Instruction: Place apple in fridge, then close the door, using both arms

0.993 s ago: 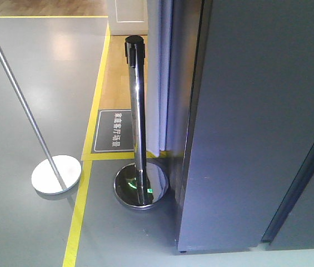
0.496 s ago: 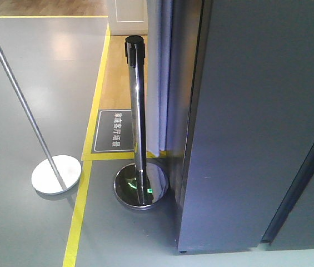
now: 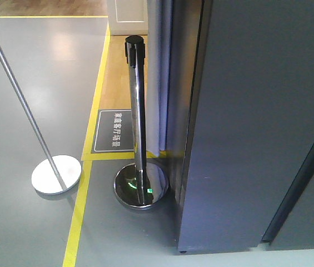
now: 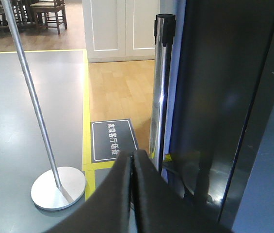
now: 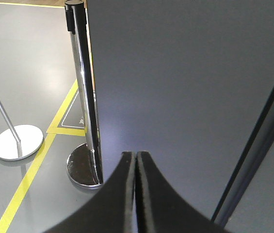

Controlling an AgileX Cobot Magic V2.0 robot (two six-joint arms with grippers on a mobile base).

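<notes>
- Both pincers are seen closed and empty: the left pincer beside the chrome post, the right pincer facing the fridge.
- No apple is seen anywhere, so it cannot be told whether it is already inside.
- The fridge's dark grey face appears shut, so the task is judged near its end.
- The interior stays hidden.

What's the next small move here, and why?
Probably back both arms off and look for the apple, which is in no view. The left claw and right claw are shut and empty, and the fridge shows only flat grey outer panels.
</notes>
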